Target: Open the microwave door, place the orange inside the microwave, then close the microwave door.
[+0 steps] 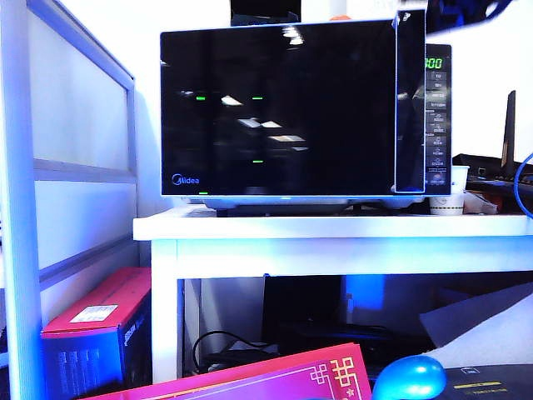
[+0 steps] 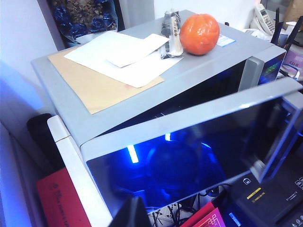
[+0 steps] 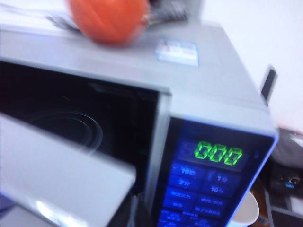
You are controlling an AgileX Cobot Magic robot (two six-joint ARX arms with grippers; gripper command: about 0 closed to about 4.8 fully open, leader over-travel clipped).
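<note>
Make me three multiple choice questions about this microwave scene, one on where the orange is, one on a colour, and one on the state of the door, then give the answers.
1. Where is the orange?
A. Inside the cavity
B. On top of the microwave
C. On the floor beside the red box

2. What colour are the digits on the display?
A. Red
B. White
C. Green

3. How does the microwave door stand?
A. Partly open
B. Fully shut
C. Taken off

Answers:
1. B, the left wrist view shows it resting on the grey top next to the papers.
2. C, the right wrist view shows green zeros.
3. A, both wrist views show the door swung out with the dark cavity visible behind it.

Each gripper is partly visible in its own wrist view.
</note>
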